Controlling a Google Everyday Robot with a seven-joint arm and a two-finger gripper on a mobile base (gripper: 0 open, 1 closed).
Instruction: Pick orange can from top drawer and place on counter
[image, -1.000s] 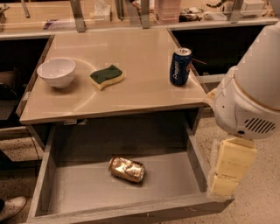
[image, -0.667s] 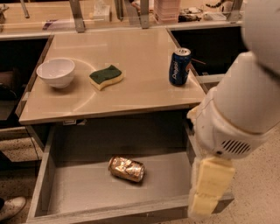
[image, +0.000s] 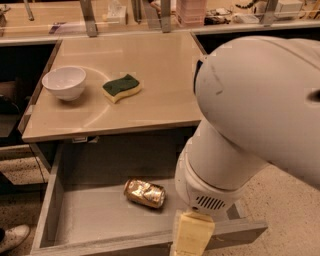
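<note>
We took the orange can as our landmark. It lay on its side on the flat grey bottom of the top drawer, which stood pulled open, and its dented gold skin caught the light. Nothing touched the can.

Just to the right of the can, and a little nearer the camera, hung the pincer, a pale cream block at the end of the arm, down at the drawer's front rim. We could not tell whether the pincer was apart or together, for only its upper block showed and the rest ran off the bottom edge. It was beside the can, not on it.

The bulky white arm rose above and to the right of the can and hid the right part of the desk.

Beyond the can, on the glossy beige desk, sat a sponge, green on top and yellow beneath. Farther left of it stood a white bowl, upright, apart from the sponge.
</note>
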